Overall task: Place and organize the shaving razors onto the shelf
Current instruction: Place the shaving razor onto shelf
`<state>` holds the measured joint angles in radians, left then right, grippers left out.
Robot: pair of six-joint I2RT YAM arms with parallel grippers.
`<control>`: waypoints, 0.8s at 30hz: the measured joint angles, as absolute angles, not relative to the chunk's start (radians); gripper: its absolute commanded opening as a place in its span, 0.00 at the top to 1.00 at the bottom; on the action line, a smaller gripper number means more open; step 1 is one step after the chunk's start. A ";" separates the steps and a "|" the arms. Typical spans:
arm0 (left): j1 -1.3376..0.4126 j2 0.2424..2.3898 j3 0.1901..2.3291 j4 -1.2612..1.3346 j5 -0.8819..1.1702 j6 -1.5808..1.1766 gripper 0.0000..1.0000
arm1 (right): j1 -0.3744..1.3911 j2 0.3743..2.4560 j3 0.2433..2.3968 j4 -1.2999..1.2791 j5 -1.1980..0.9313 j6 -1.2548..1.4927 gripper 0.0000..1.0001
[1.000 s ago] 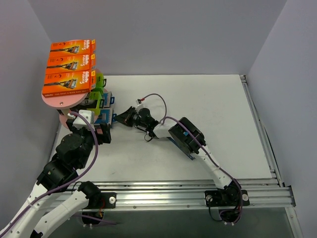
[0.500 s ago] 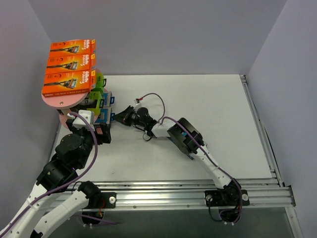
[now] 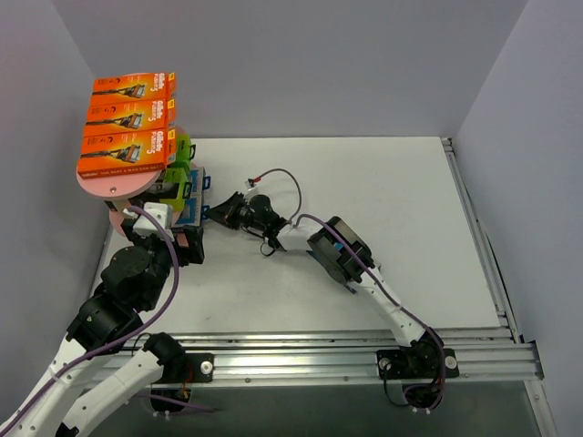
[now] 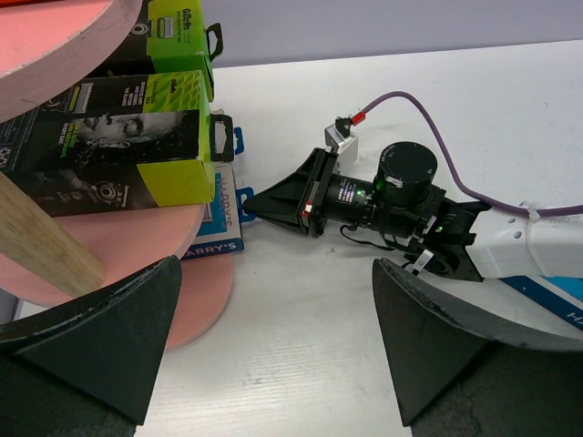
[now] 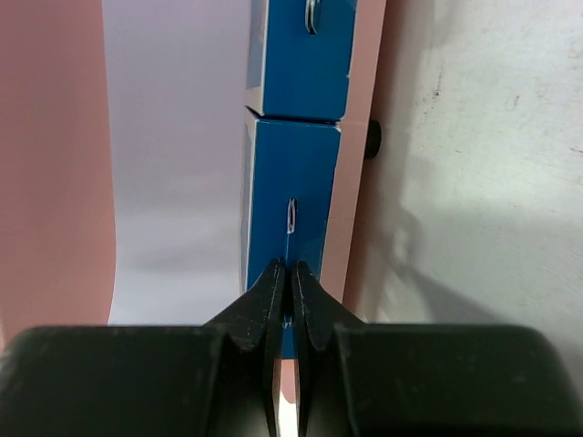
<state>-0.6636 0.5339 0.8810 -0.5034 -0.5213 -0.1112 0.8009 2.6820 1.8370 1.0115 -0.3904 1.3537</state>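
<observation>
The pink shelf (image 3: 114,188) stands at the far left. Three orange razor packs (image 3: 127,114) lie on its top board. Two black-and-lime packs (image 4: 118,146) sit on the middle board. Blue packs (image 3: 191,202) lie on the lowest board. My right gripper (image 3: 212,214) is shut on the thin hang tab of one blue pack (image 5: 293,196), which lies on the pink board beside another blue pack (image 5: 302,55). My left gripper (image 4: 273,364) is open and empty, high over the table beside the shelf, facing the right gripper (image 4: 255,202).
The right arm (image 3: 337,250) stretches across the table's middle, with a purple cable (image 3: 291,187) looping above it. Grey walls close the back and both sides. A metal rail (image 3: 364,350) runs along the near edge.
My right gripper has pushed a little to the left toward the shelf with the blue pack, which now lies further in on the lowest board. The left arm has barely moved.
</observation>
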 measured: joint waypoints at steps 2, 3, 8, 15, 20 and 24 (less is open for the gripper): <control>-0.664 0.533 0.881 -0.503 -0.520 -0.111 0.05 | 0.801 2.682 1.841 1.010 -0.390 1.354 1.00; -0.664 0.533 0.881 -0.503 -0.519 -0.111 0.05 | 0.801 2.682 1.842 1.009 -0.390 1.354 1.00; -0.664 0.533 0.881 -0.503 -0.519 -0.111 0.05 | 0.799 2.686 1.845 1.005 -0.390 1.354 1.00; -0.664 0.533 0.881 -0.503 -0.519 -0.111 0.05 | 0.798 2.711 1.877 1.005 -0.392 1.357 1.00; -0.664 0.533 0.881 -0.503 -0.519 -0.111 0.05 | 0.798 2.713 1.883 1.001 -0.393 1.356 1.00; -0.664 0.533 0.881 -0.503 -0.519 -0.111 0.05 | 0.798 2.714 1.883 1.001 -0.393 1.359 0.90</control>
<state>-0.6636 0.5327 0.8810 -0.5030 -0.5186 -0.1112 0.7982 2.7136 1.8832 1.0012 -0.3927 1.3586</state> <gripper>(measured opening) 0.947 0.046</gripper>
